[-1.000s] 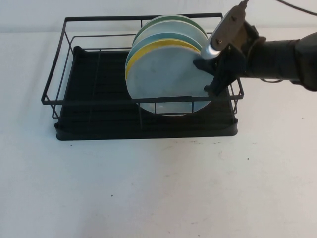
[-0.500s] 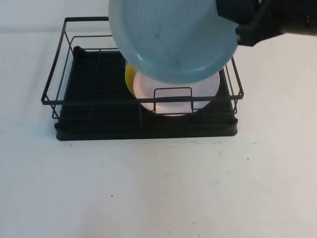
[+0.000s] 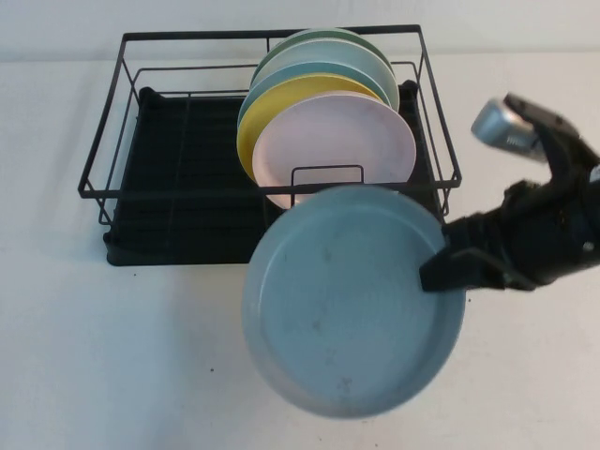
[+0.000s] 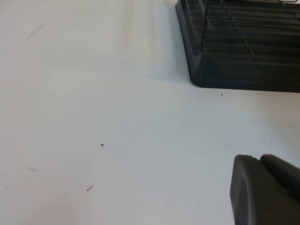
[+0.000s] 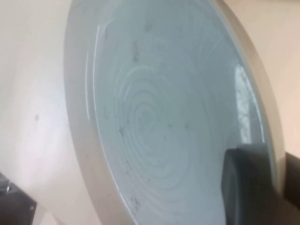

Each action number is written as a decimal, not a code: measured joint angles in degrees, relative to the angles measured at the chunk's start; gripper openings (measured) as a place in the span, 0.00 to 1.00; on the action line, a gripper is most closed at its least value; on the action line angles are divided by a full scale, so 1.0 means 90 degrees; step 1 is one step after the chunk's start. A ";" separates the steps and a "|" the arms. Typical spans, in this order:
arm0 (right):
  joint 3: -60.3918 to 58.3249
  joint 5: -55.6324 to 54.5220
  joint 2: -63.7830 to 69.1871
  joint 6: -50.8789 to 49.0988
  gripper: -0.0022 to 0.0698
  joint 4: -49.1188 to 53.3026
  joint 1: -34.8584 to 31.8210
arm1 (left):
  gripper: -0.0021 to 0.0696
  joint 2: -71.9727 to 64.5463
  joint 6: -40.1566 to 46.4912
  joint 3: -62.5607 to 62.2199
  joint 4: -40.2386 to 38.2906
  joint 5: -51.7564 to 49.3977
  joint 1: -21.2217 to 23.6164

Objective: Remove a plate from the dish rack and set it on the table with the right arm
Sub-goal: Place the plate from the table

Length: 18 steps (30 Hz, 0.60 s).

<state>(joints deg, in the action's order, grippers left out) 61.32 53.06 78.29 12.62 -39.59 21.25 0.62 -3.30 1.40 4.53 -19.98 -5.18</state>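
One plate has left the dish rack since a moment ago and now hangs in front of it above the tabletop, pinched at its rim by the right gripper's jaws. Only lowering remains. Left gripper sits back, away from the rack; jaws shut.

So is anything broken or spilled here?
Nothing stands out. The right end effector grips the round grey-blue plate by its rim, outside the black wire dish rack. The left end effector is held back, away from the rack.
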 joint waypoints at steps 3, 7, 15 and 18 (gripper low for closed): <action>-0.0548 -0.0272 0.0311 0.0217 0.12 -0.0458 0.0000 | 0.02 0.0000 0.0000 0.0000 0.0000 0.0000 0.0000; -0.0807 -0.0702 0.0913 0.0546 0.12 -0.0916 0.0000 | 0.02 0.0000 0.0000 0.0000 0.0000 0.0000 0.0000; -0.0807 -0.1286 0.2022 0.1223 0.12 -0.1778 0.0000 | 0.02 0.0000 0.0000 0.0000 0.0000 0.0000 0.0000; -0.0807 -0.1446 0.2246 0.1281 0.12 -0.1837 0.0000 | 0.02 0.0000 0.0000 0.0000 0.0000 0.0000 0.0000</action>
<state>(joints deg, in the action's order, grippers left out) 54.06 40.05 98.51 24.15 -56.12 21.25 0.62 -3.30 1.40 4.53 -19.98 -5.18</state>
